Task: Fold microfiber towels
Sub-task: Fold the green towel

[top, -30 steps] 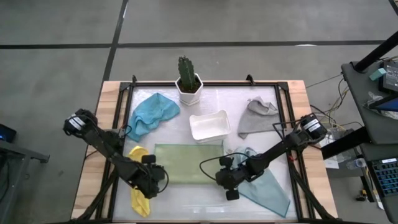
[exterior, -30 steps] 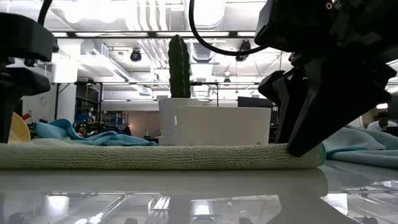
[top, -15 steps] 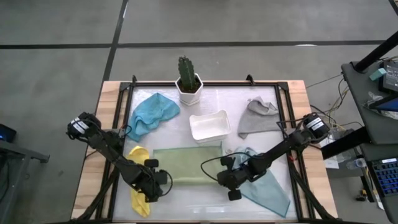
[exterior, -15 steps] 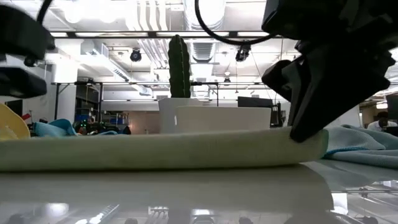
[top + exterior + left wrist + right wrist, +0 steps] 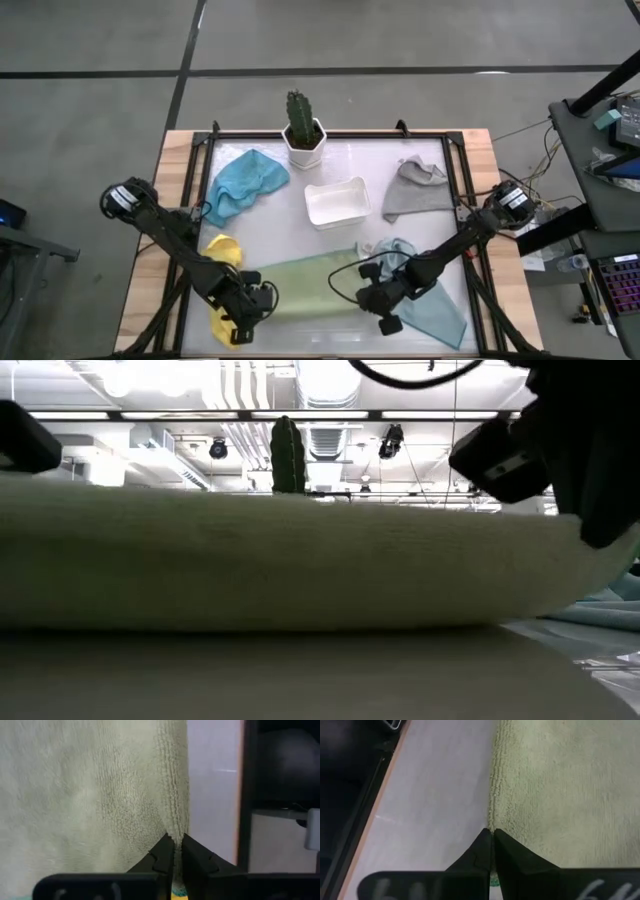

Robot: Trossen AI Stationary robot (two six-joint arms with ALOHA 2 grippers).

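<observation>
- Since 1 s ago both grippers have pulled toward the table's near edge, dragging the olive green towel (image 5: 310, 283) with them.
- Left gripper (image 5: 252, 303): fingers clenched on that towel's left near corner, beside the yellow towel (image 5: 222, 250).
- Right gripper (image 5: 378, 298): clamped on the right near corner, by the pale teal towel (image 5: 435, 310).
- Progress: early. The olive green towel is folded in half once; the blue towel (image 5: 243, 182) and grey towel (image 5: 412, 190) lie crumpled at the far side.

place: lab/workshop | evidence: exposed ceiling ducts (image 5: 330, 380), concrete floor (image 5: 100, 70), equipment bench (image 5: 600, 130)
</observation>
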